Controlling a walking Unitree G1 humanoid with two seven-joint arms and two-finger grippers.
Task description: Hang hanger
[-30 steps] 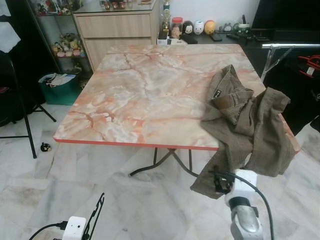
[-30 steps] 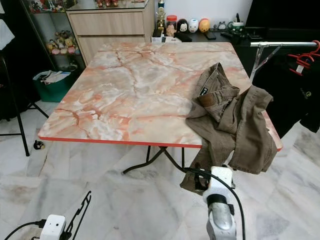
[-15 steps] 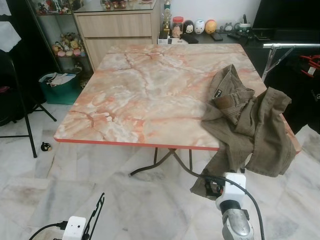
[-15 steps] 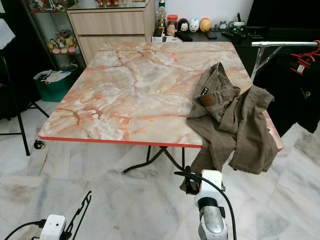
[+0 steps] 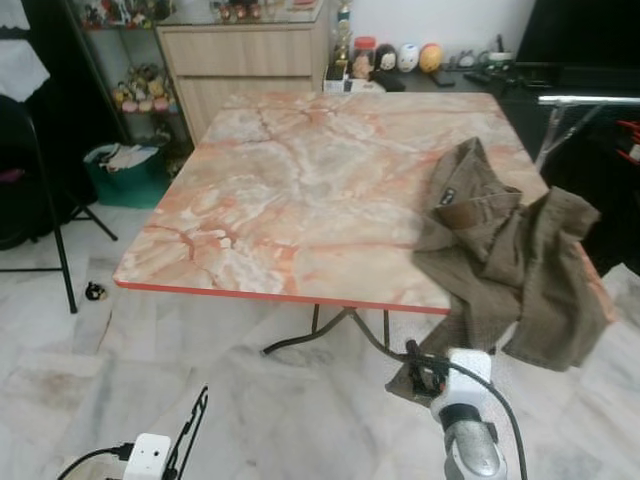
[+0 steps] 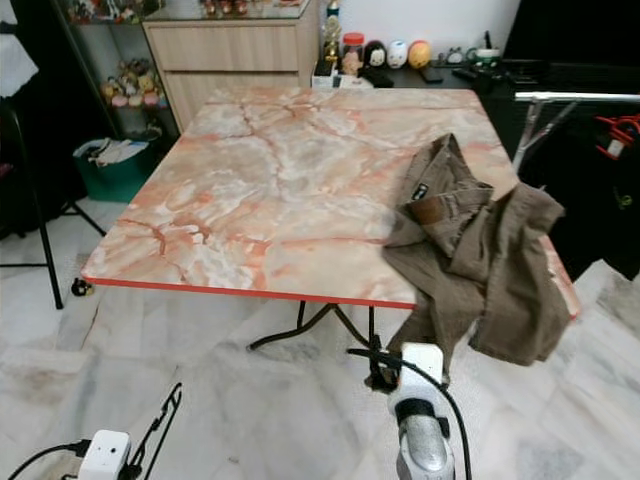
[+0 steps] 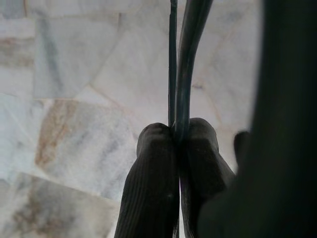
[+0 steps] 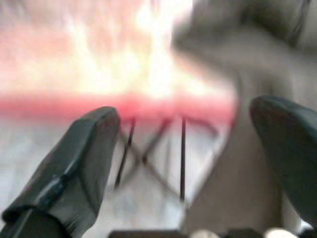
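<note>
A thin black hanger point(image 5: 191, 432) rises from my left gripper point(image 5: 176, 464) low at the left over the floor. The left wrist view has that gripper point(image 7: 174, 134) shut on the hanger's wire point(image 7: 181, 59). Olive-brown trousers point(image 5: 510, 250) lie bunched on the right side of the marble-patterned table point(image 5: 300, 200), one leg hanging over its front edge. My right gripper point(image 5: 418, 368) is just below and in front of that hanging leg. In the blurred right wrist view it point(image 8: 185, 116) is open, facing the table's red edge and the cloth.
A metal clothes rail point(image 5: 590, 100) stands right of the table, with a red hanger point(image 6: 620, 130) and dark garments. The table's folding legs point(image 5: 330, 330) are ahead, a green bin point(image 5: 125, 170) and a black stand point(image 5: 55, 250) on the left, cabinets behind. Open marble floor in front.
The whole picture has shifted a little, so the camera moved. My right gripper has drifted left beneath the hanging trouser leg. The left gripper keeps the hanger in the same place.
</note>
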